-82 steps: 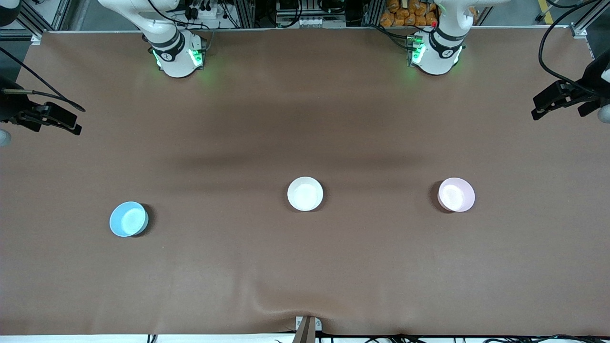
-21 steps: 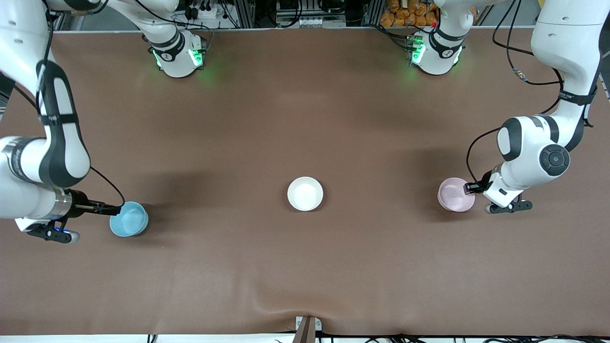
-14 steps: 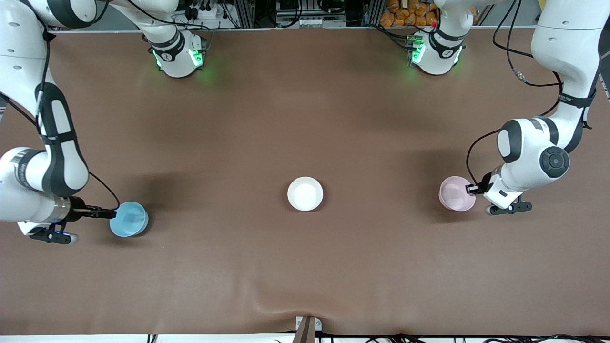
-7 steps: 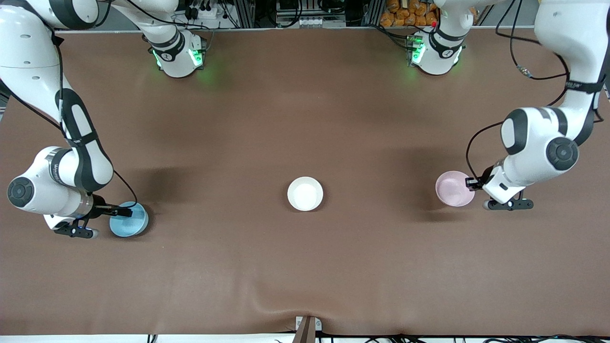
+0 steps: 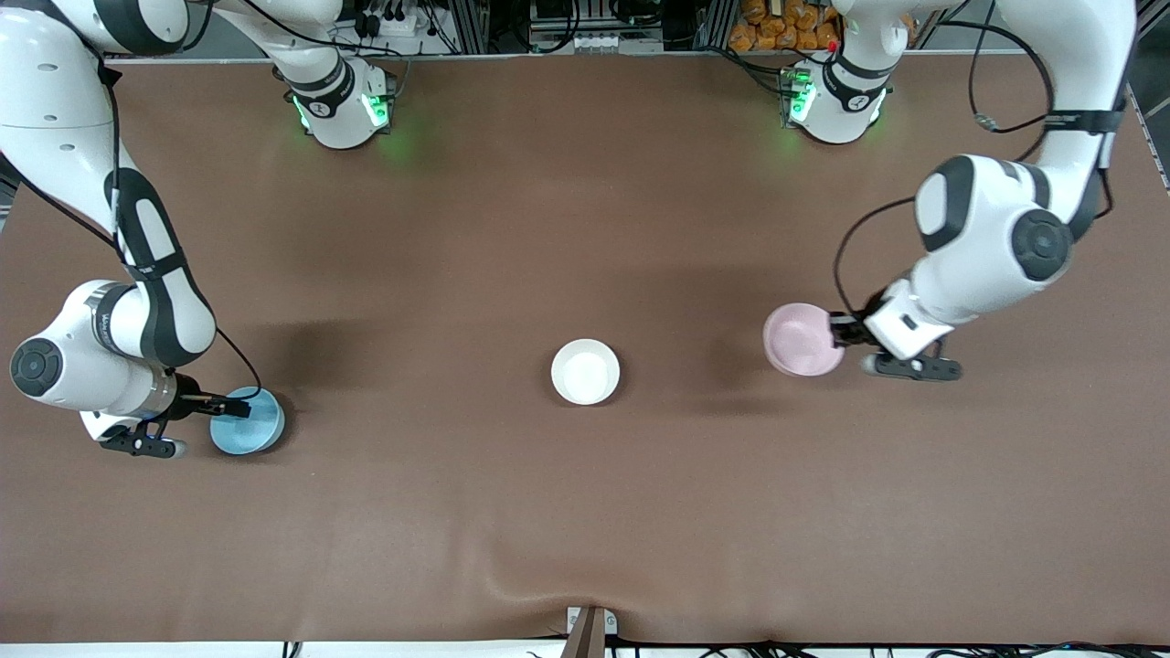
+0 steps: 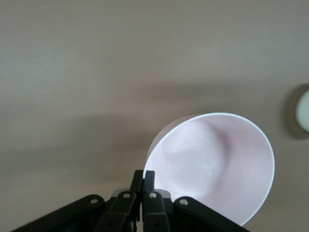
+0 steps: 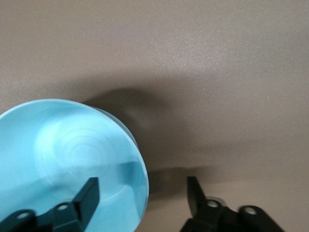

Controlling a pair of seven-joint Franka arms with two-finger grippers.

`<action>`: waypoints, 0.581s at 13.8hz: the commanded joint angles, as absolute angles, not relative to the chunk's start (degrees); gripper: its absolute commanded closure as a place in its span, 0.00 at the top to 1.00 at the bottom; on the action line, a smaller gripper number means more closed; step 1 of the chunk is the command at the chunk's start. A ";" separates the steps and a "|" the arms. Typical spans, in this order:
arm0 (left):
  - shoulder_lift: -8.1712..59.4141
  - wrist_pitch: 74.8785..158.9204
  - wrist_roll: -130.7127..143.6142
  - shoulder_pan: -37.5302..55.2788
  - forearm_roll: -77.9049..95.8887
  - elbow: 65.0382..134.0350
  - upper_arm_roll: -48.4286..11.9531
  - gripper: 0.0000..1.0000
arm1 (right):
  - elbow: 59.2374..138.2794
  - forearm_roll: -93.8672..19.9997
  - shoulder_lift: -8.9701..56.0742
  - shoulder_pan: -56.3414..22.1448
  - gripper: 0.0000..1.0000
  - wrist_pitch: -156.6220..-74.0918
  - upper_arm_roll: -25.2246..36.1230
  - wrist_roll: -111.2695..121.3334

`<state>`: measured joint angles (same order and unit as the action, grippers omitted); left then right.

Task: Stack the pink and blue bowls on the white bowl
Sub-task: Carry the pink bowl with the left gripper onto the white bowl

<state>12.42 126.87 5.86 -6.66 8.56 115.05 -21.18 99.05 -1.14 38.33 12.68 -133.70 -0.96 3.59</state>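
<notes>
Currently the left claw (image 5: 836,330) pinches the pink bowl's (image 5: 802,340) rim, holding it over the worktop (image 5: 585,512) toward the white bowl (image 5: 585,371). The right claw (image 5: 233,409) straddles the blue bowl's (image 5: 249,422) rim, fingers spread.

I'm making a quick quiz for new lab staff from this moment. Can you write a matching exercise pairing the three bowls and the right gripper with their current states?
Things:
1. pink bowl
2. blue bowl
3. white bowl
4. right gripper

States:
A. untouched, mid-table
B. open, fingers astride a rim
C. clamped by the left gripper, lifted
D. resting at the right arm's end

Pairs: 1-C, 2-D, 3-A, 4-B
</notes>
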 commanded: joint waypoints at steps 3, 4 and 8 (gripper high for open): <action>14.49 125.68 15.02 -4.50 9.49 110.49 -27.94 0.00 | 101.42 -1.67 35.95 13.01 0.00 -133.68 -1.23 3.43; 15.46 125.68 16.25 -2.74 9.49 109.17 -27.95 0.00 | 101.43 -1.67 35.86 13.09 0.00 -133.68 -1.23 3.43; 21.78 125.68 26.34 4.38 8.79 101.45 -27.86 0.00 | 101.51 -1.67 34.90 13.18 0.00 -133.51 -1.23 3.86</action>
